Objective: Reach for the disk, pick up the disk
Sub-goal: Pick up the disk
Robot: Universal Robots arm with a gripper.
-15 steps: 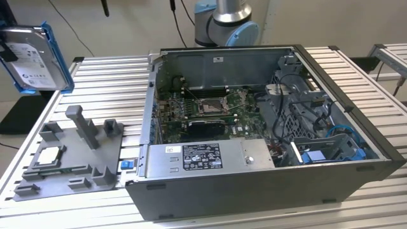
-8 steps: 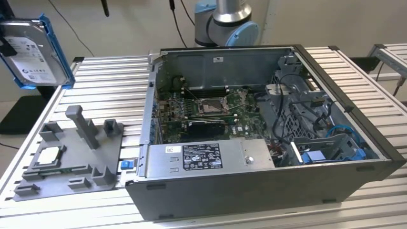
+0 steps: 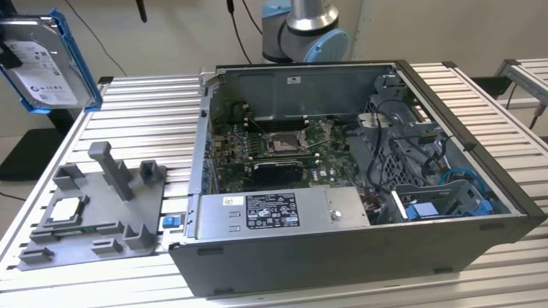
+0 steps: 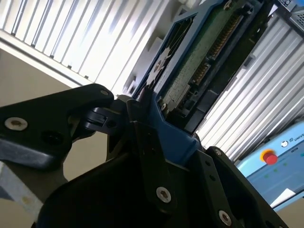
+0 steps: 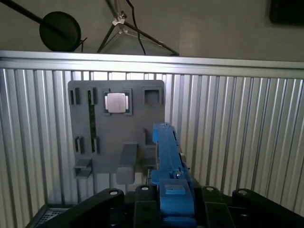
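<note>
My claw [image 5: 172, 194] is clamped on the disk [image 5: 167, 152]. I grip its blue frame edge-on between my black fingers [image 5: 144, 209], and the disk sticks straight out past my fingertips. In the second wrist view its green circuit-board side [image 4: 199, 57] runs away from the claw. In the exterior view the disk [image 3: 41, 58] hangs in the air with its white label showing, clear of the slatted metal bench [image 3: 145, 109]. Beneath my claw, in the first wrist view, a gray tray [image 5: 111, 130] lies flat on the bench. A small square silver chip [image 5: 116, 102] is seated in one of its pockets, apart from the disk. The open computer case [image 3: 325, 256] stands well away from my claw, past the tray.
</note>
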